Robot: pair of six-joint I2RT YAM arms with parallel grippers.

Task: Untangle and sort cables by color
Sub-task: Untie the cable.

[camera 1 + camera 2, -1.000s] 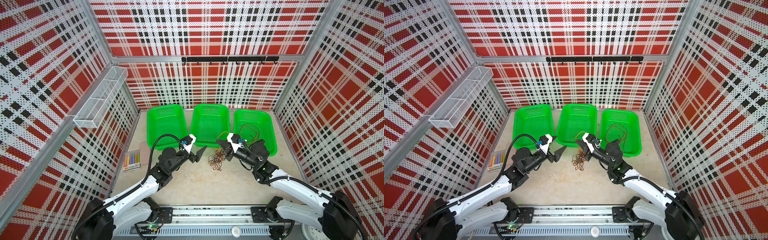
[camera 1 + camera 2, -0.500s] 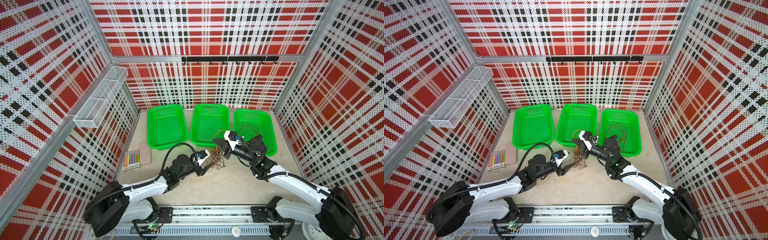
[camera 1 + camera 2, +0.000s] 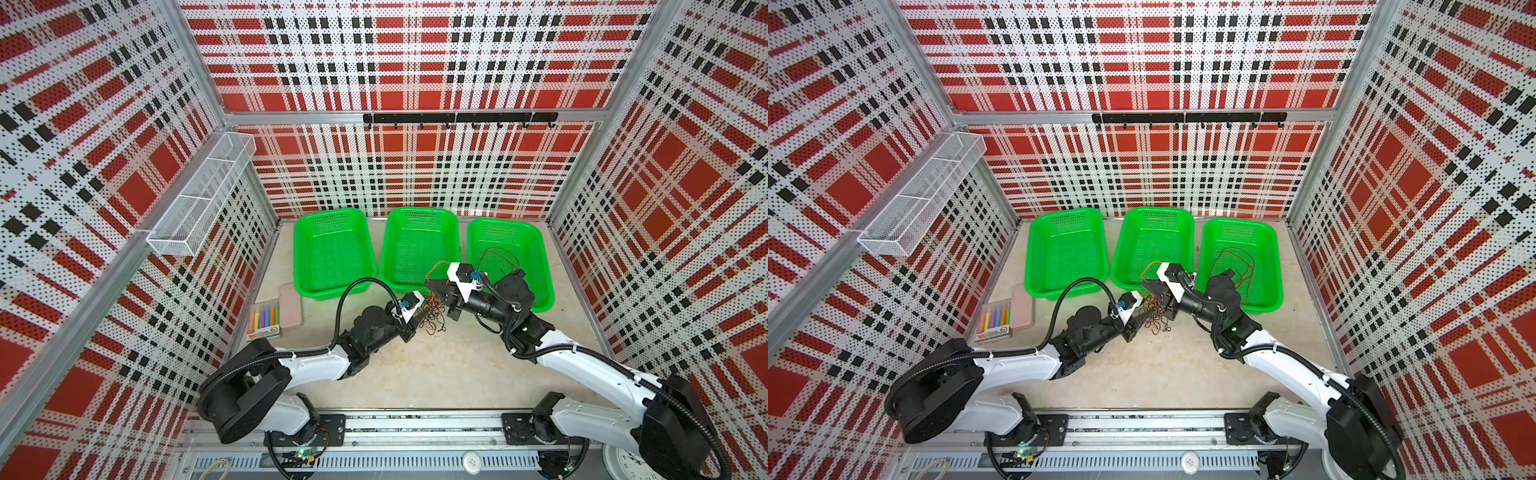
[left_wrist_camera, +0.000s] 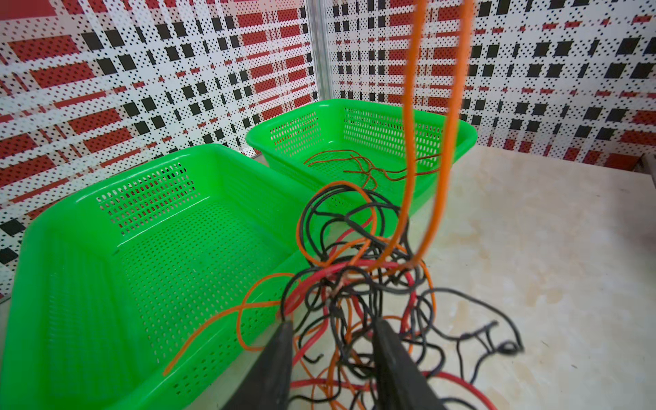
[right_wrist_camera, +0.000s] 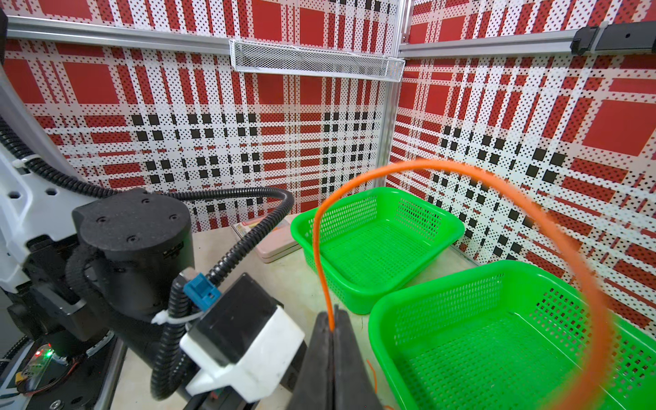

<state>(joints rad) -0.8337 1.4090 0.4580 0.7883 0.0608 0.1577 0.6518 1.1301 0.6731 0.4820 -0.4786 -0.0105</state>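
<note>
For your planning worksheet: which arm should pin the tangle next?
Probably left: the left gripper straddles the tangle, jaws apart, while the right gripper is shut on the orange cable.

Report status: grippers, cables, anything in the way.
Right gripper shut on orange cable. Left gripper open, jaws astride tangle. Orange cable runs into tangle, not yet free.

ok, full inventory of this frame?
baskets: 3, green, row at back of table
cable tangle: 1, black/orange/red, on table between tools
loose cables: few, reddish-brown, in right basket
orange cable: 1, orange, rising from tangle into right tool
box of coloured sticks: 1, multicolour, near left wall
case: 1, pink, beside it
mesh shelf: 1, white, left wall
hook rail: 1, black, back wall
left tool: 1, black, open astride tangle
right tool: 1, black, shut on orange cable
</note>
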